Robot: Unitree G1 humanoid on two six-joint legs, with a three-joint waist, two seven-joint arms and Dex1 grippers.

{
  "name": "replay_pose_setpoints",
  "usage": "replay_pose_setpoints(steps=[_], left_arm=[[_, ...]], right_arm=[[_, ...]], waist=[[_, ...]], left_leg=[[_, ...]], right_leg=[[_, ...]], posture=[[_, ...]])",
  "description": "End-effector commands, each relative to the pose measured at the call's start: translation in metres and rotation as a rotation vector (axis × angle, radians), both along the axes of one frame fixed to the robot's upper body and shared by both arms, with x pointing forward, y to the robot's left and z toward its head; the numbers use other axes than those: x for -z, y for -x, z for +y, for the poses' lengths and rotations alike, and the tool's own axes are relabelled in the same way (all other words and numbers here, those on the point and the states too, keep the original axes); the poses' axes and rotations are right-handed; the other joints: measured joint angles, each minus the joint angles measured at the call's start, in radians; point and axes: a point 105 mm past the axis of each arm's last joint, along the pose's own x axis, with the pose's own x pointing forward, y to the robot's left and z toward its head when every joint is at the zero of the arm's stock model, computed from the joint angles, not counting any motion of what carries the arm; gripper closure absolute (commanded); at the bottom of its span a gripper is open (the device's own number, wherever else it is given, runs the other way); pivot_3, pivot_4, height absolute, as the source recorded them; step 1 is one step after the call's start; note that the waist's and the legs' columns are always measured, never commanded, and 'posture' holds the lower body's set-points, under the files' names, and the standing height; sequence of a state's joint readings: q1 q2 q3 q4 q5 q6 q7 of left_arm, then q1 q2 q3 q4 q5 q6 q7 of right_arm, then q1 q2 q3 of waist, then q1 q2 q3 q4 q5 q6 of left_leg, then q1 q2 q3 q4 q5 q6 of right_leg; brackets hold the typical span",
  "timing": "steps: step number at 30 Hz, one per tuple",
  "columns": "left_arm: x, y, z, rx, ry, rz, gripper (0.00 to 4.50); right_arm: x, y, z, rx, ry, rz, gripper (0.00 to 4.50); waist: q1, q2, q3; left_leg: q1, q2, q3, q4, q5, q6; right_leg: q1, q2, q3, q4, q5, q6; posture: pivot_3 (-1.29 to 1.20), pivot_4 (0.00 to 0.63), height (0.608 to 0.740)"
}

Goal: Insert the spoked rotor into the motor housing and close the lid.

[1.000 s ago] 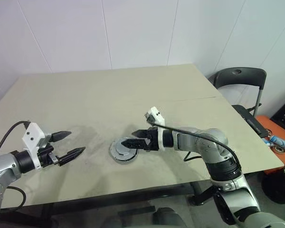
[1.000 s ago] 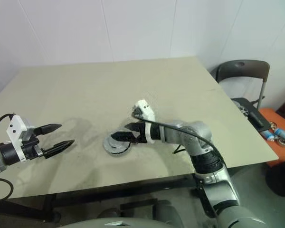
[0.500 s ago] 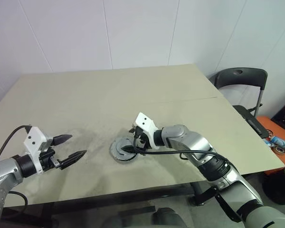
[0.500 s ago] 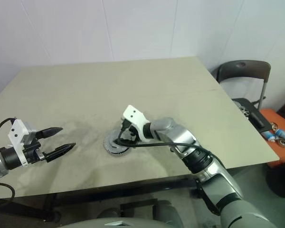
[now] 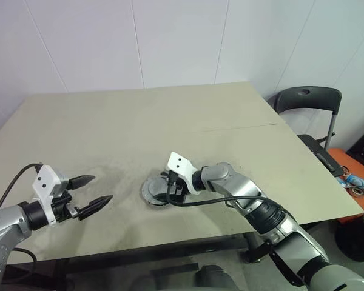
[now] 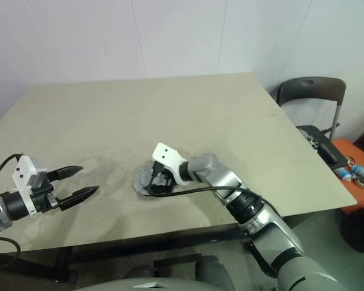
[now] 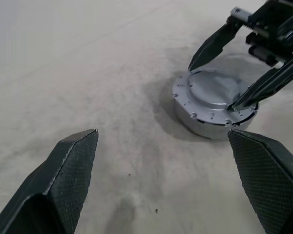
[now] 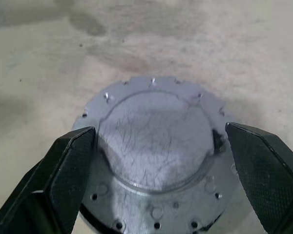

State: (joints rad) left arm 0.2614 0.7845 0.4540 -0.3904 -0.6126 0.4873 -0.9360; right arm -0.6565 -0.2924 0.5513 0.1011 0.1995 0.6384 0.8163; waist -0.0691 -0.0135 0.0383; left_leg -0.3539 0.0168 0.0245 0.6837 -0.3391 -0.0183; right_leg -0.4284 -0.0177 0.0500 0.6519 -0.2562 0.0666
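A: Head views first. Where is the lid (image 5: 156, 191)?

B: Seated on the motor housing (image 7: 205, 127), mid-surface (image 5: 170, 121). The right gripper (image 5: 171, 189) hovers over it with spread fingers; the left gripper (image 5: 90, 194) waits well apart, also spread.

A: Left wrist view?

B: The right fingers (image 7: 212, 44) straddle the lid, one on each side of it.

A: Right wrist view?

B: The lid lies straight below and between the fingers (image 8: 66, 170), so this arm is nearer. It's round, with no long axis.

I see bare beige tabletop (image 5: 109, 127) all round the grey notched metal lid (image 7: 214, 93), so my left gripper (image 5: 90, 193) has an unobstructed path. My right gripper (image 7: 241, 68) straddles the lid, blocking its far side and top.
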Motion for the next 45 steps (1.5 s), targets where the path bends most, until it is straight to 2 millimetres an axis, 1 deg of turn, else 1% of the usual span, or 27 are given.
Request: replay_pose_setpoints(steps=[1,5,9,14,15,18,22,27,35,45], left_arm=[[-0.011,0.002,-0.005,0.05,0.01,-0.055,0.0],[-0.01,0.006,-0.009,0.096,0.005,-0.08,0.0],[-0.008,0.011,-0.012,0.129,0.026,-0.06,0.0],[-0.007,0.016,-0.01,0.135,0.017,-0.063,0.0],[-0.007,0.017,-0.01,0.138,0.023,-0.061,0.0],[-0.007,0.018,-0.008,0.133,0.025,-0.065,0.0],[-0.008,0.018,-0.005,0.126,0.022,-0.07,0.0],[-0.009,0.018,-0.003,0.122,0.02,-0.082,0.0],[-0.005,0.018,-0.002,0.119,0.007,-0.061,0.0],[-0.007,0.023,0.001,0.133,0.013,-0.052,0.0]], right_arm=[[-0.006,-0.003,0.001,-0.022,-0.015,-0.018,0.04],[-0.003,-0.004,0.0,-0.028,-0.01,-0.01,0.04],[-0.002,-0.005,0.0,-0.028,-0.019,-0.006,0.04],[-0.007,-0.007,0.001,-0.051,-0.043,-0.03,0.04],[-0.01,-0.007,0.002,-0.061,-0.055,-0.024,0.41],[-0.018,-0.003,0.004,-0.095,-0.089,-0.003,1.05],[-0.021,-0.004,0.002,-0.105,-0.082,-0.007,1.05],[-0.017,-0.008,0.0,-0.093,-0.068,-0.006,1.05],[-0.01,-0.009,-0.002,-0.082,-0.044,-0.022,1.05],[-0.006,-0.003,-0.004,-0.112,-0.035,-0.007,1.05]], waist=[[0.0,0.0,0.0],[0.0,0.0,0.0],[-0.001,0.0,0.0],[-0.001,0.0,0.0],[-0.001,0.0,0.0],[0.0,0.0,0.0],[-0.001,0.0,0.0],[0.0,0.0,0.0],[0.0,0.0,0.0],[-0.001,0.0,0.0]], left_leg=[[0.0,0.0,0.0,0.0,0.0,0.0],[0.0,0.0,0.0,0.0,0.0,0.0],[0.001,0.0,0.0,0.0,0.0,0.0],[0.002,0.0,0.0,0.0,0.0,0.0],[0.002,0.0,0.0,0.0,0.0,0.0],[0.001,0.0,0.0,0.0,0.0,0.0],[0.001,0.0,0.0,0.0,0.0,0.0],[0.001,0.0,0.0,0.0,0.0,0.0],[0.001,0.0,0.0,0.0,0.0,0.0],[0.001,0.0,0.0,0.0,0.0,0.0]], right_leg=[[0.0,0.0,0.0,0.0,0.0,0.0],[0.0,0.0,0.0,0.0,0.0,0.0],[0.001,0.0,0.0,0.0,0.0,0.0],[0.001,0.0,0.0,0.001,0.0,0.0],[0.001,0.0,0.0,0.001,0.0,0.0],[0.001,0.0,0.0,0.001,0.0,0.0],[0.001,0.0,0.0,0.001,0.0,0.0],[0.001,0.0,0.0,0.001,0.0,0.0],[0.001,0.0,0.0,0.001,0.0,0.0],[0.001,0.0,0.0,0.001,0.0,0.0]], posture=[[0.0,0.0,0.74],[0.0,0.0,0.74],[0.0,0.0,0.74],[0.0,0.0,0.74],[0.0,0.0,0.74],[0.0,0.0,0.74],[0.0,0.0,0.74],[0.0,0.0,0.74],[0.0,0.0,0.74],[0.0,0.0,0.74]])
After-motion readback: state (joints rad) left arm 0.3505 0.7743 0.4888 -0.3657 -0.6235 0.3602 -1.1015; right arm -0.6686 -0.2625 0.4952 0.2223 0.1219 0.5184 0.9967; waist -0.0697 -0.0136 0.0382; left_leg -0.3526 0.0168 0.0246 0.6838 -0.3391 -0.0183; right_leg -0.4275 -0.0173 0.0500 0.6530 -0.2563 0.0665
